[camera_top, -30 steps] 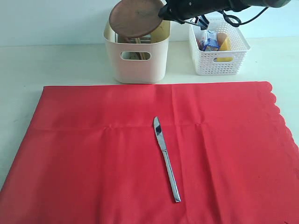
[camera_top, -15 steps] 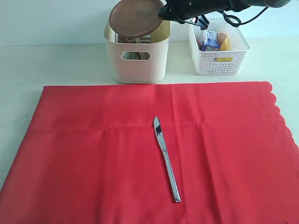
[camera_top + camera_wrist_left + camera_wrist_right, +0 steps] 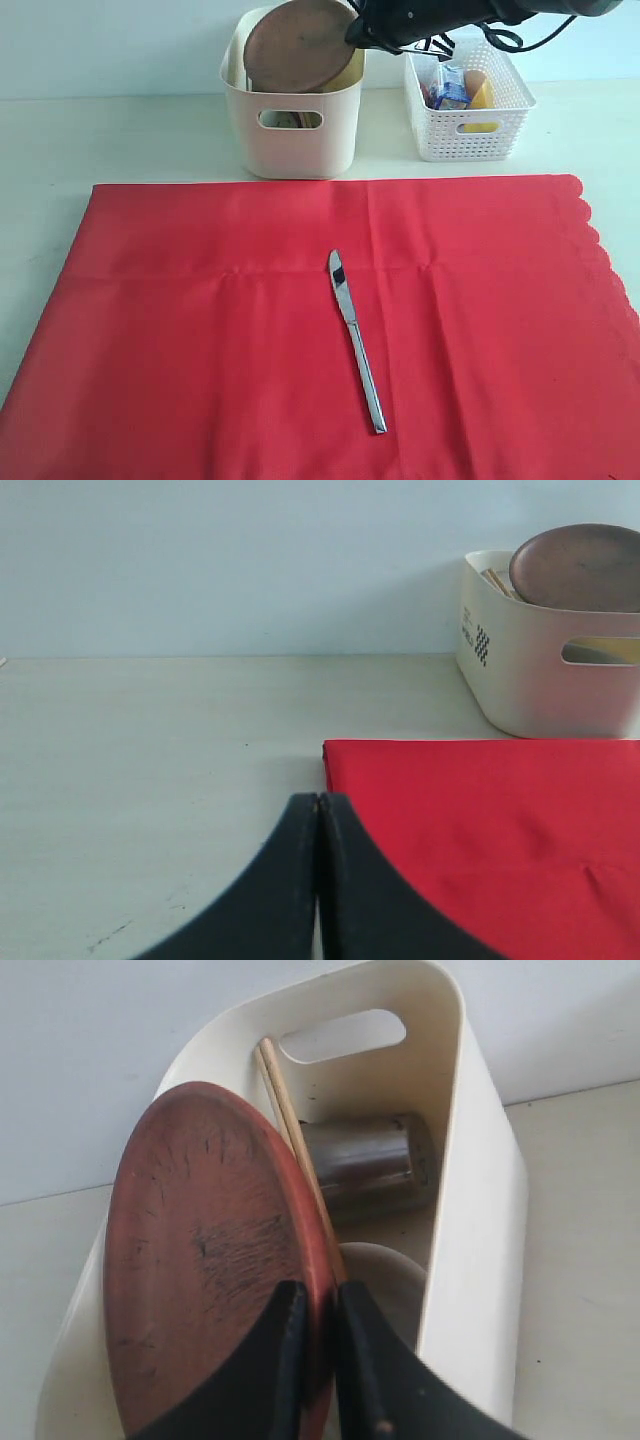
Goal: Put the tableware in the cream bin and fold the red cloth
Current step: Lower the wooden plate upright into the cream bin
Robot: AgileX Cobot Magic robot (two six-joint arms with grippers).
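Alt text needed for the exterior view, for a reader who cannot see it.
The right tool grips a round brown plate, tilted on edge in the mouth of the cream bin at the far side of the table. A silver knife lies alone on the spread red cloth in front; a white lattice basket stands right of the bin.

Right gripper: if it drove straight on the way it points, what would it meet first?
The right gripper, shut on the brown plate, points into the cream bin. Likely first: the chopsticks and pale bowl just past the jaws, then the steel cup; depth unclear.
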